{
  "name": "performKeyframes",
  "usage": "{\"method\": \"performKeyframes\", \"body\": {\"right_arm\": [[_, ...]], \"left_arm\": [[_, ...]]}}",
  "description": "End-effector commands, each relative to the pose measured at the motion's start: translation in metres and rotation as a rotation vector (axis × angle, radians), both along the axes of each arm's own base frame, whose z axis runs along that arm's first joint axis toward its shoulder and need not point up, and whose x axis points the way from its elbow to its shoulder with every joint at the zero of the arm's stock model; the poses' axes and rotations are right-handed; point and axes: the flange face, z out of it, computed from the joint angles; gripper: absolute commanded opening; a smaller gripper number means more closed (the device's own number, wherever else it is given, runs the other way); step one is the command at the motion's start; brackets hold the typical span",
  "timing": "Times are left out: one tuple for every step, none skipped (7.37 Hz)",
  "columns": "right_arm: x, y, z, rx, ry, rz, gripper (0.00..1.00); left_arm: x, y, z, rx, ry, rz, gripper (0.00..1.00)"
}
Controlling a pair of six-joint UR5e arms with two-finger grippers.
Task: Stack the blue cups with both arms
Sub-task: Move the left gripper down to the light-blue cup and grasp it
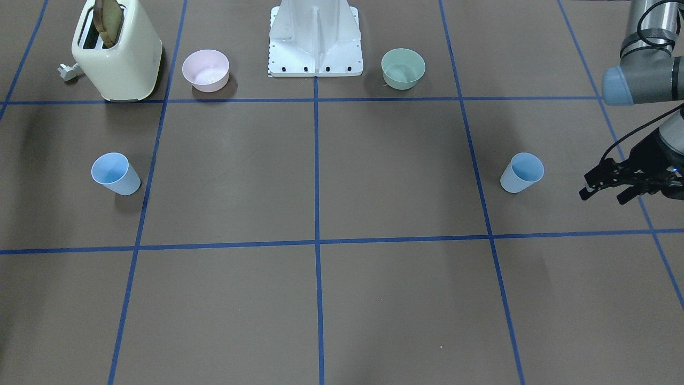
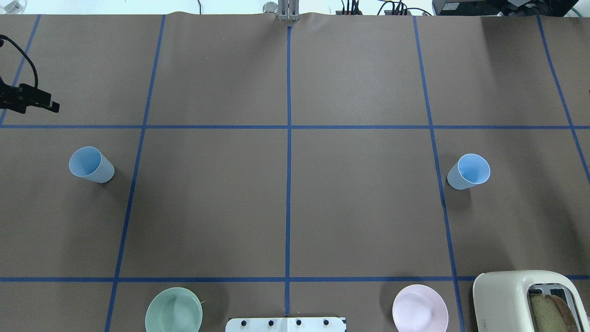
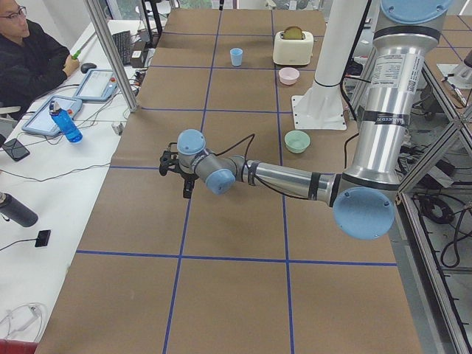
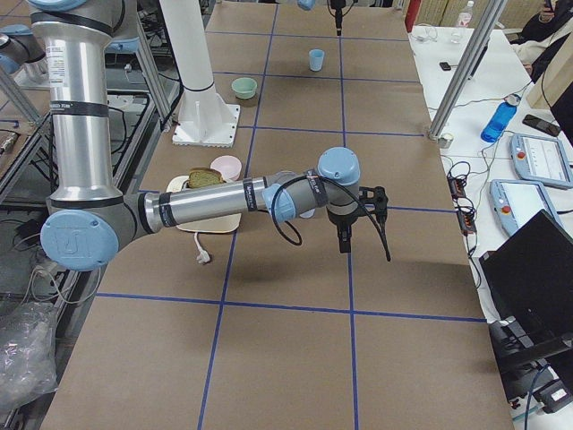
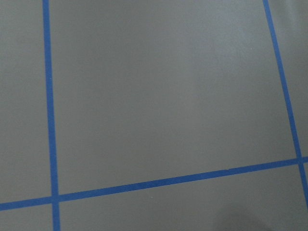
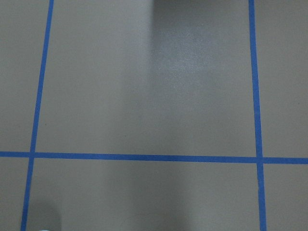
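On the table (image 2: 207,203), both blue cups (image 2: 91,165) (image 2: 469,171) stand upright, mouths up.

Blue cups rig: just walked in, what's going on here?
Nothing is held yet. Both blue cups stand upright and far apart on the table: the left-side cup and the right-side cup. The left gripper hovers at the outer side of the left-side cup, jaws open and empty, not touching it. The right gripper shows only in the right side view, its jaws open and empty. Stacking has not begun.
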Motion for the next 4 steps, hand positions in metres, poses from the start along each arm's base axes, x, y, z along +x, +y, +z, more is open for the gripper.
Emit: {"method": "performKeyframes", "body": {"right_arm": [[0.0, 0.0, 0.0, 0.0, -0.001, 0.0, 1.0], [0.0, 0.0, 0.0, 0.0, -0.001, 0.0, 1.0], [0.0, 0.001, 0.0, -0.001, 0.0, 0.0, 1.0], [0.0, 0.001, 0.0, -0.001, 0.0, 0.0, 1.0]], "left_arm": [[0.035, 0.044, -0.023, -0.029, 0.025, -0.001, 0.97], [0.054, 0.055, -0.029, -0.041, 0.024, 0.005, 0.97], [0.067, 0.06, -0.025, -0.033, 0.004, 0.011, 0.97], [0.071, 0.067, -0.015, -0.04, -0.016, 0.015, 0.97]]}}
